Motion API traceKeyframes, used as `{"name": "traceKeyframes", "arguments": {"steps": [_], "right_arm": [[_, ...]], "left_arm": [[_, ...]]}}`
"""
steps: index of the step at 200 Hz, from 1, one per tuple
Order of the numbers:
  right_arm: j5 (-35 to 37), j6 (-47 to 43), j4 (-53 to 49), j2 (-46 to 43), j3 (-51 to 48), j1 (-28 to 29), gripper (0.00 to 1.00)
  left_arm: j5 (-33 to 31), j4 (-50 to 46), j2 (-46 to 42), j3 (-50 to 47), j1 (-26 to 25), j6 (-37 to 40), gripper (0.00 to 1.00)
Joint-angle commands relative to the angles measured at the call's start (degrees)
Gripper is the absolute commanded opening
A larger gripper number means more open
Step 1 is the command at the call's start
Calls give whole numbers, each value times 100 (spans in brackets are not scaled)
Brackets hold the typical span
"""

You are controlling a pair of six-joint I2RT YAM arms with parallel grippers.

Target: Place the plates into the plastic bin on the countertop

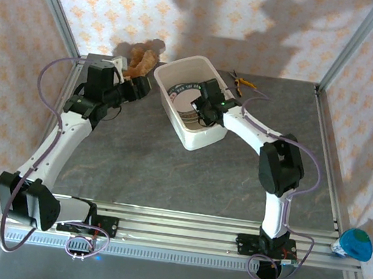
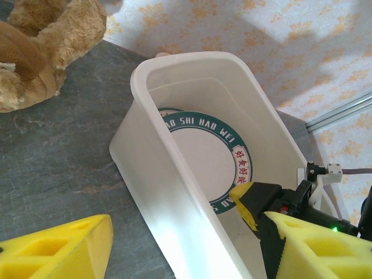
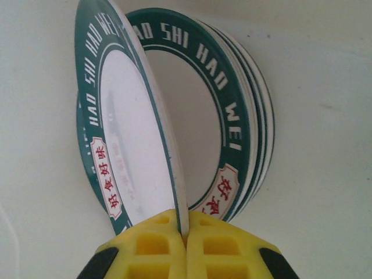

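The white plastic bin (image 1: 201, 136) stands at the back middle of the dark countertop (image 1: 168, 171). Inside it lies a stack of green-rimmed plates (image 3: 238, 110) with white and red lettering, also seen as plates (image 2: 200, 154). My right gripper (image 3: 187, 232) reaches into the bin (image 3: 325, 174) and is shut on the rim of one plate (image 3: 128, 133), held on edge and tilted over the stack. My left gripper (image 2: 189, 247) is open at the bin's left side, with nothing between its yellow fingers (image 2: 58, 250).
A brown plush bear (image 1: 141, 58) lies behind the left gripper (image 1: 142, 87), close to the bin's back left corner. Orange-handled pliers (image 1: 243, 85) lie right of the bin. A blue-green object (image 1: 356, 243) sits off the front right rail.
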Motion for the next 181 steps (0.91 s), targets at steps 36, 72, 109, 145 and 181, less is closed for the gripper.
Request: {"name": "traceKeyframes", "arguments": {"steps": [36,72,109,145,181], "right_arm": [[278,564,189,4,-231,32,0],[135,1089,492,68,-530,40,0],[68,1133,516,191,-527,42,2],[37,1148,441,272,-494,45,12],[-51,1024,159,379,-259,41,30]], "left_arm": [[-160,-148,-216,-106,40,100,68],[-127,-140,-224,-126,46,96,68],[-96,-104,-231,-153,41,79,68],[-104,-94,-265,-202,38,62,68],[-126,-95,-304,-251,37,30,68]]}}
